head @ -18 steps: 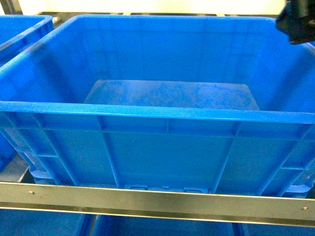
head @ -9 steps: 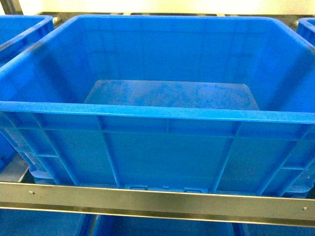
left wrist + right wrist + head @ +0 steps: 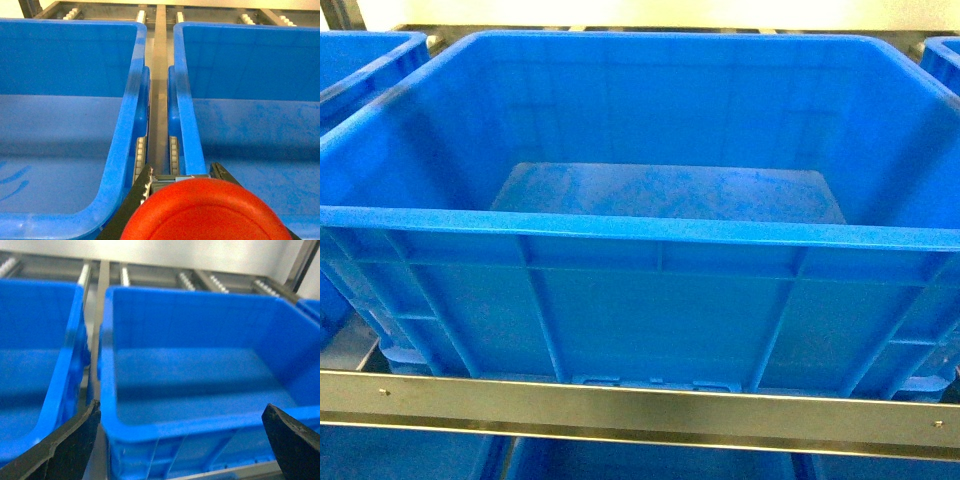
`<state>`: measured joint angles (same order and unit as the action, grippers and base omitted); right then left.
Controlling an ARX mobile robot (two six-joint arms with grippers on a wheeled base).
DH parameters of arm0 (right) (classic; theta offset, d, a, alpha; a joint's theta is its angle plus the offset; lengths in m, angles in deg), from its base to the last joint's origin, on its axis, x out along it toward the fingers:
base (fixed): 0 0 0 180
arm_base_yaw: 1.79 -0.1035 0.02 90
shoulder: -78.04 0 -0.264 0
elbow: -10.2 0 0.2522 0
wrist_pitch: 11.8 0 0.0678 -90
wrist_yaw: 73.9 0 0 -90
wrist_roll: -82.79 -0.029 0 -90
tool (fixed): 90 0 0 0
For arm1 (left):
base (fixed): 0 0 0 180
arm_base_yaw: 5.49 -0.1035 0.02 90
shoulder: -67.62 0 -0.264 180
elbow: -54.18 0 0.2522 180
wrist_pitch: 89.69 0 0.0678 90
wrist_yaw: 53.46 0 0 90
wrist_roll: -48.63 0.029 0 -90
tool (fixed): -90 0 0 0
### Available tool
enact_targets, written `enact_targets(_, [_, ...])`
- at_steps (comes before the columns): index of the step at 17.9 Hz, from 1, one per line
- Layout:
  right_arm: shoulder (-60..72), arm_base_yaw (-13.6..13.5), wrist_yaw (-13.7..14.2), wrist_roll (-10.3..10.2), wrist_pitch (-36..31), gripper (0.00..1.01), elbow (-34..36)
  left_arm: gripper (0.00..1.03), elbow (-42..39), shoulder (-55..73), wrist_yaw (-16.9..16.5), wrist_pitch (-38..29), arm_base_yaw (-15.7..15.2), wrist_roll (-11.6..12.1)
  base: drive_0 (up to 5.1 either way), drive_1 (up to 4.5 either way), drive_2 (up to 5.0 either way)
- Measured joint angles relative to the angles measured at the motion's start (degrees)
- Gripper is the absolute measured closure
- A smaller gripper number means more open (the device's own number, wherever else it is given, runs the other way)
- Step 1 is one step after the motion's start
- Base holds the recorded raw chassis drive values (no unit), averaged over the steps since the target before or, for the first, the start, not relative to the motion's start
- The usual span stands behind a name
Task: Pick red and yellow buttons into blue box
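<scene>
The blue box [image 3: 650, 228] fills the head view, deep and thick-rimmed, with only its scuffed bottom showing; neither gripper appears there. In the left wrist view my left gripper [image 3: 182, 172] is shut on the red button [image 3: 205, 212], whose round cap covers the lower frame. It hangs over the gap between two blue crates, near the inner rim of the right one [image 3: 187, 115]. In the right wrist view my right gripper [image 3: 181, 407] stands open, jaws wide apart with nothing between them, in front of a blue crate [image 3: 200, 420]. The yellow button is out of view.
More blue crates stand to the left [image 3: 365, 55] and right [image 3: 942, 55] of the box. A metal rail [image 3: 640, 408] runs along the front, with another blue bin below it. Roller tracks [image 3: 158, 75] lie between the crates.
The dark gripper part seen at the top right of the head view one second ago has left that view. The box has not moved.
</scene>
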<state>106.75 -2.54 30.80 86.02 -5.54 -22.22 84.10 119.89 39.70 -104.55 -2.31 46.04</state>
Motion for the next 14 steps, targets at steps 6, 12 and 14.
enact_targets(6, [-1.8,-3.6,2.5,0.0,3.3,0.03,1.6,0.76,4.9,3.4,-0.4,-4.3,1.0,0.0,0.0,0.0,0.0])
enact_targets(12, [-1.8,-3.6,2.5,0.0,3.2,0.03,1.6,0.77,27.8,25.4,-11.5,1.1,4.8,1.0,0.0,0.0,0.0])
enact_targets(14, [-1.8,-3.6,2.5,0.0,3.2,0.03,1.6,0.77,37.3,33.6,-13.7,9.5,6.2,4.8,0.0,0.0,0.0])
